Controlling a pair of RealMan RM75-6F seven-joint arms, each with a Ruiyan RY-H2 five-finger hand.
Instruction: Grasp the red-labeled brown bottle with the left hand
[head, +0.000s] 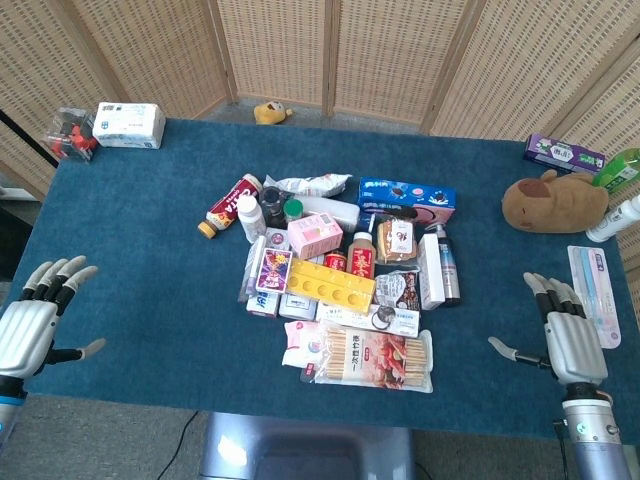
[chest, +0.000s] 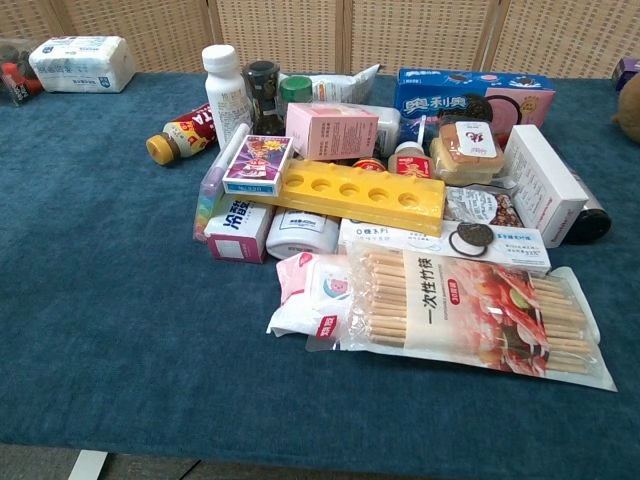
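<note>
Head view: the left hand (head: 28, 322) hovers over the near left edge of the blue table (head: 140, 250), palm down, fingers spread apart and holding nothing. The right hand (head: 566, 335) hovers over the near right edge in the same released pose, fingers extended and apart, thumb out to the side. Both hands are well apart from the cluster of goods at the table's centre and appear in this view only.

The red-labeled brown bottle (head: 228, 205) lies on its side at the far left corner of the cluster, its yellow cap pointing toward the near left and away from the pile. Chest view: the same bottle (chest: 185, 132) lies tilted just beside an upright white bottle (chest: 226, 92), with a dark jar (chest: 264, 92) next to that.

Other items in the cluster: a yellow tray with round holes (chest: 362, 196) across the middle, a pink box (chest: 332, 131) behind it, a blue cookie box (chest: 474, 92) at the far right, and a clear pack of disposable chopsticks (chest: 460, 316) nearest the camera.

Head view, periphery: a white tissue pack (head: 130, 124) at the far left corner, a brown plush animal (head: 553, 201) at the right edge, and a small yellow toy (head: 269, 113) at the far edge before the wicker screen (head: 380, 50).
</note>
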